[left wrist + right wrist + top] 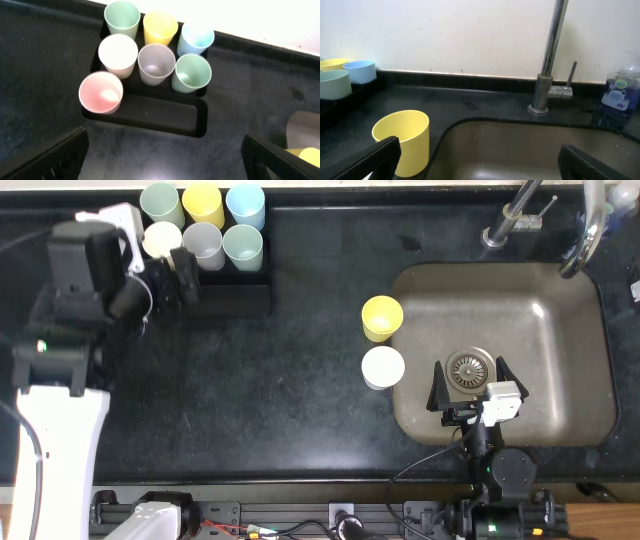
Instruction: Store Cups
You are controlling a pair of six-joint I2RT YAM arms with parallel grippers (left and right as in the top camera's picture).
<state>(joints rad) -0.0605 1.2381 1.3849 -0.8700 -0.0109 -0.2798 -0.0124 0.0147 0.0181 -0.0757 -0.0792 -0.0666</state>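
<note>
Both grippers are spread wide and hold nothing. The left gripper point(165, 162) hangs near the black tray point(165, 116), where seven cups stand: green, yellow and blue in the back row, white, grey and green in the middle, and a pink cup point(100, 93) alone in front. The right gripper point(470, 385) is over the sink point(560, 320), by the drain point(468, 367). A yellow cup point(382, 317) and a white cup point(383, 367) sit on the counter point(300, 400), just beside the sink's left rim.
</note>
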